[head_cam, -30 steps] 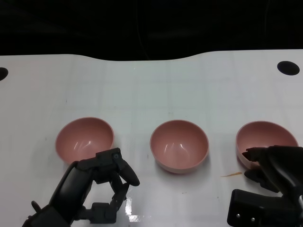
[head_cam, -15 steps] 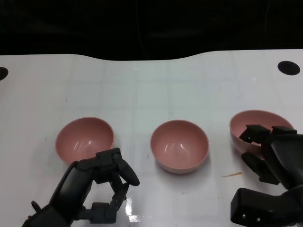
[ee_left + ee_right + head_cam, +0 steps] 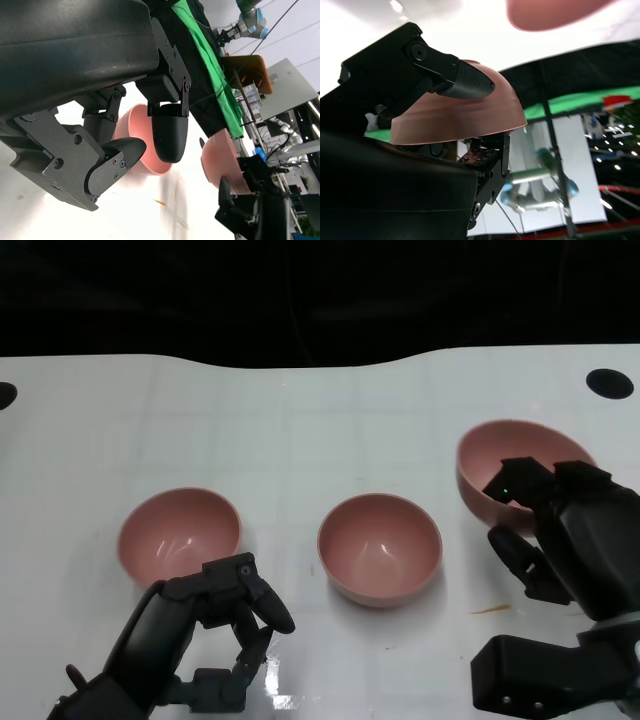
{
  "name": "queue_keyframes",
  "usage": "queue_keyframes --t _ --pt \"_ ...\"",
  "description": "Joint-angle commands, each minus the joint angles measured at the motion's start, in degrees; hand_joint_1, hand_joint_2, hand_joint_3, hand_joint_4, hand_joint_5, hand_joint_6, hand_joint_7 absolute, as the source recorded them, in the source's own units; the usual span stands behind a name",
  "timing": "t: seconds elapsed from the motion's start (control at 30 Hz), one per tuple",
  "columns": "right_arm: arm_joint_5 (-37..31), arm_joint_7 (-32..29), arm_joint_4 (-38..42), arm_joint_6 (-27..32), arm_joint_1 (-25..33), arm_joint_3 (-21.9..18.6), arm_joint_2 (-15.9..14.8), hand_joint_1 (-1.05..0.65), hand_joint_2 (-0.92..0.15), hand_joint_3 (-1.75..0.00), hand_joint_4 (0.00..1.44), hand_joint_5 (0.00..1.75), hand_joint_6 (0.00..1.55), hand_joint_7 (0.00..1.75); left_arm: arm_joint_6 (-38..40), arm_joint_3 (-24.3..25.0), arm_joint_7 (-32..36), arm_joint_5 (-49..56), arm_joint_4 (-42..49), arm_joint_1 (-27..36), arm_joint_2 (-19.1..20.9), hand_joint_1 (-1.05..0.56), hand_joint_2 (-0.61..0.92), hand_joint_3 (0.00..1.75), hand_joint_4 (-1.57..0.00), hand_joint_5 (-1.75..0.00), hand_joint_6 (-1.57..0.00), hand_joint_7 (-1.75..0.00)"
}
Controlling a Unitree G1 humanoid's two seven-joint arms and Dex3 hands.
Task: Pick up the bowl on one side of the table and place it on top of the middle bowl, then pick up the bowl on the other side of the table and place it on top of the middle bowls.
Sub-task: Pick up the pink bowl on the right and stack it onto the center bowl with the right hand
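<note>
- At the table's right, we see the right hand (image 3: 545, 530) raised, fingers clamped over the tilted right bowl (image 3: 505, 462), rim between them.
- We see the left hand (image 3: 215, 625) curled, holding nothing, near the left bowl (image 3: 178, 533).

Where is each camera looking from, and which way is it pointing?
Head view: from the robot's head or chest, facing down at the white table; both hands show, left hand low, right hand holding the right bowl.
Left wrist view: behind the left hand, looking across the table toward the lifted right bowl.
Right wrist view: behind the right hand, close on its bowl.
All three share that right bowl.
</note>
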Motion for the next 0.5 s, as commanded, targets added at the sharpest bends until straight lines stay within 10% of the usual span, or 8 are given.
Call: queue_keyframes --t 0.03,0.5 --pt "0.84 -0.17 -1.90 -2.36 -0.63 0.36 0.73 -0.18 -0.21 -1.49 0.99 1.75 0.80 1.63 -0.01 0.41 0.26 0.01 -0.24 0.36 0.54 -0.13 0.41 1.23 -0.76 -1.55 -0.75 -1.26" --pt "1.50 2.95 -0.03 -7.29 -4.66 2.89 3.63 -0.17 -0.18 -1.48 1.03 1.75 0.87 1.57 -0.47 0.26 0.18 -0.07 -0.31 0.49 0.43 -0.13 0.39 1.26 -0.75 -1.54 -0.75 -1.26"
